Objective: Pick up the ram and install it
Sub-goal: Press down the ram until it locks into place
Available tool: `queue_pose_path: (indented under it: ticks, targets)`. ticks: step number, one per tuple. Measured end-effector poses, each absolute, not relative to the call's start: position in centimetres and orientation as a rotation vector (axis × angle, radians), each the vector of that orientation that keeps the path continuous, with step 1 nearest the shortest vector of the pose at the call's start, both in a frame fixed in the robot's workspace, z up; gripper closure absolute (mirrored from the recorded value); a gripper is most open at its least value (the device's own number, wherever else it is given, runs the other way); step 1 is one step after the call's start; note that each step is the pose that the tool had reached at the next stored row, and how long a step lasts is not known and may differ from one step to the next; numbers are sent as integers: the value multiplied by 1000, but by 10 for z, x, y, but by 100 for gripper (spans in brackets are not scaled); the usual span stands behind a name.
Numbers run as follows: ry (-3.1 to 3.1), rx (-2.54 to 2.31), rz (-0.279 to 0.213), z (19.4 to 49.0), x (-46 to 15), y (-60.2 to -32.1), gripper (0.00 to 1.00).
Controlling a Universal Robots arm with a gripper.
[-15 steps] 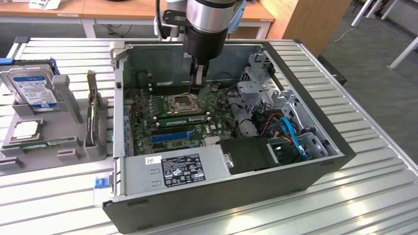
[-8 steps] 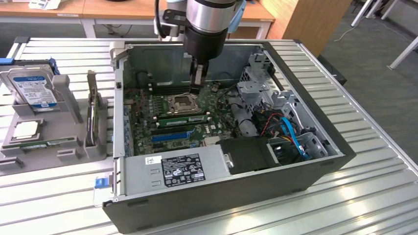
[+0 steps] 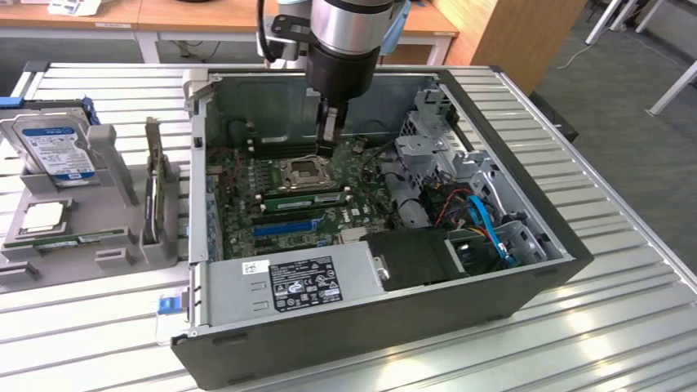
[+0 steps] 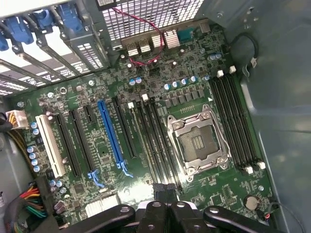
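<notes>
My gripper (image 3: 325, 149) hangs inside the open PC case (image 3: 544, 269), just above the motherboard (image 3: 360, 214) near the CPU socket (image 3: 305, 172). Its fingers are shut, and nothing shows between them. In the wrist view the gripper (image 4: 164, 190) sits over the end of the black memory slots (image 4: 153, 145), which lie between the CPU socket (image 4: 197, 141) and the blue slot (image 4: 110, 138). A thin green strip (image 3: 307, 196) lies along the slots beside the socket. The ram (image 3: 68, 241), a narrow green stick, lies on the grey holder (image 3: 109, 260) at the exterior view's left.
A hard drive (image 3: 55, 151) and a CPU chip (image 3: 42, 216) sit on the grey holder. An expansion card (image 3: 162, 192) stands upright beside the case. The power supply (image 3: 289, 282), blue cables (image 3: 490, 233) and the drive cage (image 3: 430, 155) crowd the case's near and right sides.
</notes>
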State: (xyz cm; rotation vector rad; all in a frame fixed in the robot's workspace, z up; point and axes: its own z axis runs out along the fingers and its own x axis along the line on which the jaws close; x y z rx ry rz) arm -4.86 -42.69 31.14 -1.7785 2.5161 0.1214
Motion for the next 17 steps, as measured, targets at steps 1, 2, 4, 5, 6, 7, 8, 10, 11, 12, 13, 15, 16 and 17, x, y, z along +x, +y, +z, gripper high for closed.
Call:
queue_pose_path:
  ticks: [1,2,4,5,6,7,8,10,11,12,13,15,16,17]
  targets:
    - [2518,-1776,121,311,-49,-427,90]
    - [2519,-1775,121,311,-49,-427,90]
    - [2519,-1775,121,311,-49,-427,90]
    - [2519,-1775,121,311,-49,-427,90]
    - [2519,-1775,121,311,-49,-427,90]
    - [2519,-1775,121,311,-49,-427,90]
    - [2519,-1774,121,311,-49,-427,90]
    - [2521,-1771,121,311,-49,-427,90]
    - [2523,-1769,121,311,-49,-427,90]
    - [2525,-1766,121,311,-49,-427,90]
    - [2527,-1762,121,311,-49,-427,90]
    - [2532,-1754,121,311,-49,-427,90]
    - [2535,-1749,120,311,-49,-427,90]
    - [2539,-1744,120,311,-49,-427,90]
